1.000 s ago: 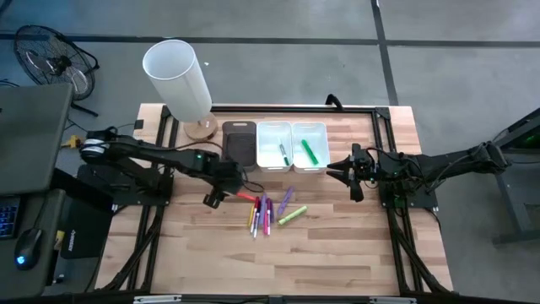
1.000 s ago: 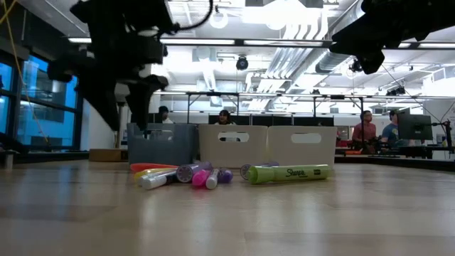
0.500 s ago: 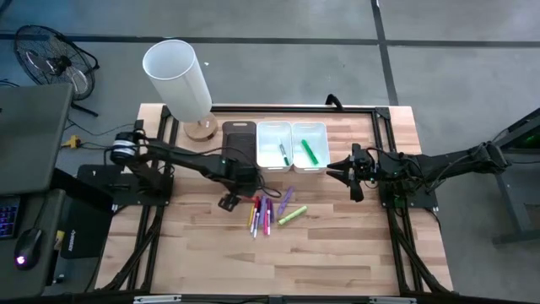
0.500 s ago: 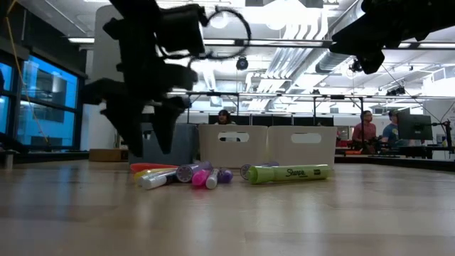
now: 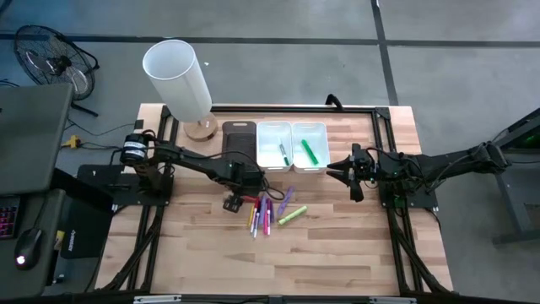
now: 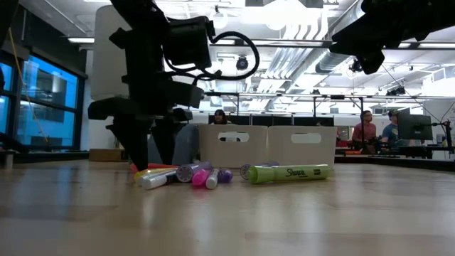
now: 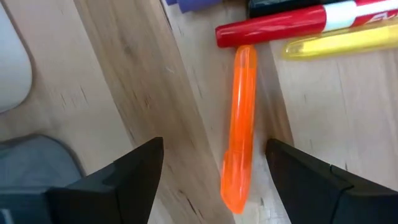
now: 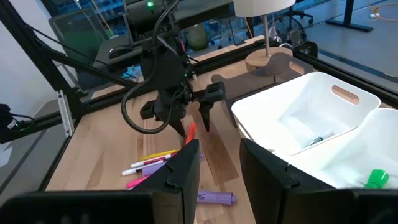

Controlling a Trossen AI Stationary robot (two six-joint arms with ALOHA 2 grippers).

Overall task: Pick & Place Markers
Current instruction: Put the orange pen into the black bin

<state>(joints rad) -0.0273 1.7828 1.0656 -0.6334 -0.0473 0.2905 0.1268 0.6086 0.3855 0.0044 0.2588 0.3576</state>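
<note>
Light wooden table (image 5: 337, 245): your left gripper (image 5: 230, 202) is wide open, empty, straddling the orange marker (image 7: 239, 124). Right gripper (image 5: 342, 176) hovers aside, partly open, holding nothing.

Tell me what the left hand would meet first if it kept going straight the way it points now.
Most likely the orange marker: the left hand is open, its fingers on either side of that marker, which lies on the wooden table. How much height remains is unclear.
</note>
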